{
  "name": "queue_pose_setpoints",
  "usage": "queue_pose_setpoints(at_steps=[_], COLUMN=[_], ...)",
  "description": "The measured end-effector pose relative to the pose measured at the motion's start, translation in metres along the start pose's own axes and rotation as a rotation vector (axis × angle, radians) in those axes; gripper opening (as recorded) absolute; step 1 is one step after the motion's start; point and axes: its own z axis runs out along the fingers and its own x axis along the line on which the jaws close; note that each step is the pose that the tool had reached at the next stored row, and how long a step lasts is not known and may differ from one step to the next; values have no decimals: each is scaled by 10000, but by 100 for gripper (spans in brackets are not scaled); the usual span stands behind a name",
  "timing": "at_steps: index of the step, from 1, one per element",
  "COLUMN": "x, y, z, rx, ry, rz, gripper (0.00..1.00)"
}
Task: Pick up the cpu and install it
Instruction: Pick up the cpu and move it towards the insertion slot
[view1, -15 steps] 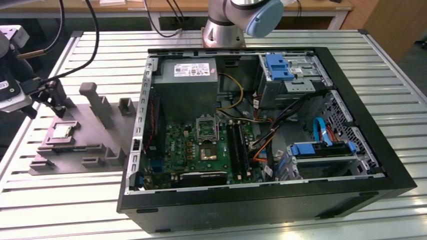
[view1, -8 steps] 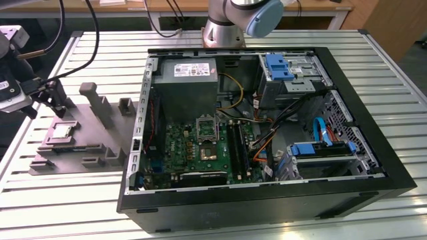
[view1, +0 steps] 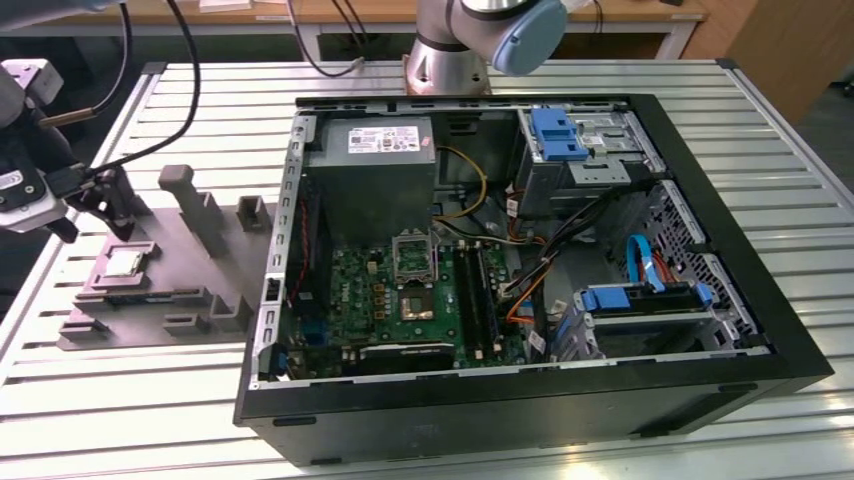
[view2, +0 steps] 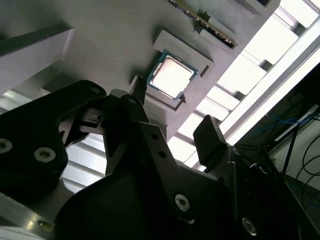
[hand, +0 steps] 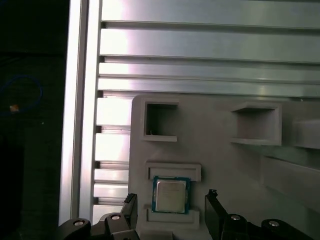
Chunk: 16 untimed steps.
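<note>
One cpu (view1: 124, 262) on show, and one grey holder tray (view1: 187, 272). One gripper (hand: 171, 200), two fingers (hand: 214, 212). One robot arm (view1: 507, 30) too. One open computer case (view1: 534, 405), and inside we count one motherboard (view1: 400, 300), one grey power supply box (view1: 380, 175) and two blue drive brackets (view1: 558, 133).

**Even room light, glare at the wrist**

In the exterior view, soft light from above falls evenly on the slatted table (view1: 160, 400), and the inside of the computer case (view1: 400, 200) lies in shade. In both wrist views the slats blow out to white, the top of the cpu (view2: 172, 76) (hand: 170, 196) glares pale, and the gripper (view2: 172, 105) (hand: 171, 196) is a dark shape.
</note>
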Motion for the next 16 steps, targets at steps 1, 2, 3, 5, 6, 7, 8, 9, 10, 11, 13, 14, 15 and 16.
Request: queue_pose_setpoints(at_steps=[1,2,3,5,6,7,8,9,10,11,13,14,15,16], x=[0,-1,0,0,0,1,1,1,1,0,0,0,1,1], y=[-2,-8,-14,-26,-30,-31,-32,-33,-33,-33,-33,-33,-33,-33], z=[17,36,53,88,108,122,132,137,137,140,142,143,142,143], rx=[0,0,0,0,0,0,0,1,1,0,1,0,1,1], ry=[0,-1,1,0,0,0,0,1,3,1,1,1,1,1], rz=[0,-2,-2,-1,-1,0,0,1,-1,-1,-1,-1,0,-1], gripper=[65,65,65,65,65,65,65,65,65,65,65,65,65,65])
